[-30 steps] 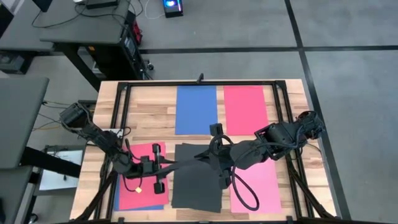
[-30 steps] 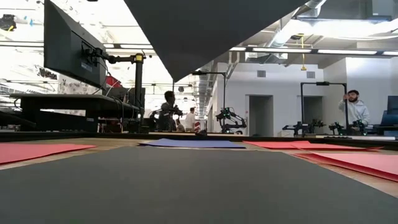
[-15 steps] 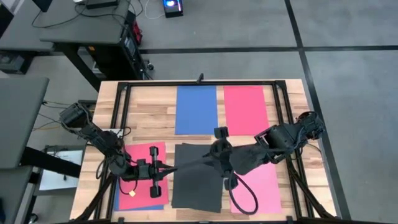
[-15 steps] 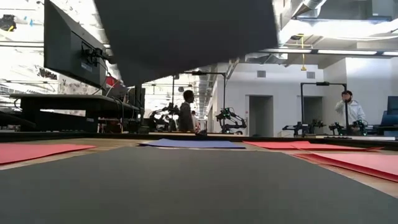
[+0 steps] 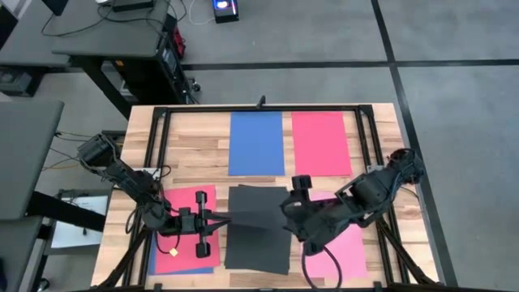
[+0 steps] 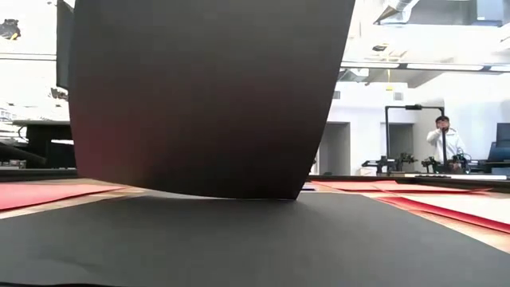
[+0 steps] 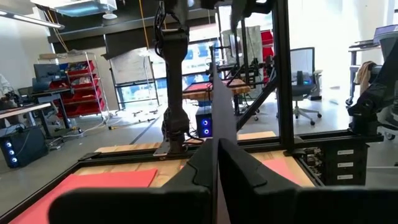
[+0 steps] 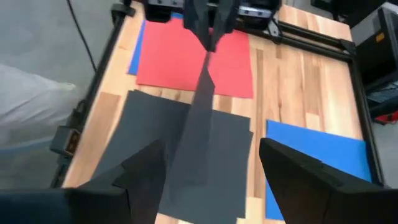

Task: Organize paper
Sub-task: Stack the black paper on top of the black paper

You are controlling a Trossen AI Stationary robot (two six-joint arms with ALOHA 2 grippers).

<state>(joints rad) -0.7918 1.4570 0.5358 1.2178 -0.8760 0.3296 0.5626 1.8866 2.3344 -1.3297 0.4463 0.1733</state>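
One black sheet of paper (image 5: 251,216) stands on edge over the black stack (image 5: 256,247) at the table's near middle. It hides much of the low view (image 6: 207,96). My left gripper (image 5: 212,221) is shut on its left end. My right gripper (image 5: 293,217) is open at the sheet's right end, with a finger (image 8: 149,165) on either side and not touching it. A blue sheet (image 5: 255,143) and a red sheet (image 5: 319,143) lie flat at the far side. A red sheet on a blue one (image 5: 182,231) lies near left, and a pink sheet (image 5: 340,243) near right. My left gripper pinches the black sheet's left edge (image 7: 217,134) between its two fingers (image 7: 202,165), coming in about level from the table's left. The sheet hangs in an upright plane, seen edge-on from the wrist. Its lower edge (image 6: 231,196) reaches down to the black stack.
A black metal frame (image 5: 369,154) runs around the wooden table top. Bare wood (image 5: 195,154) lies at the far left. In the low view a person (image 6: 442,139) stands in the room behind, and a monitor (image 6: 64,32) is at the left.
My right gripper has opened, let go of the black sheet and drawn back toward the table's right and near edge, sinking and tipping. The sheet was stretched high between both grippers. It has swung down and now hangs upright from my left gripper, its lower edge at the black stack.
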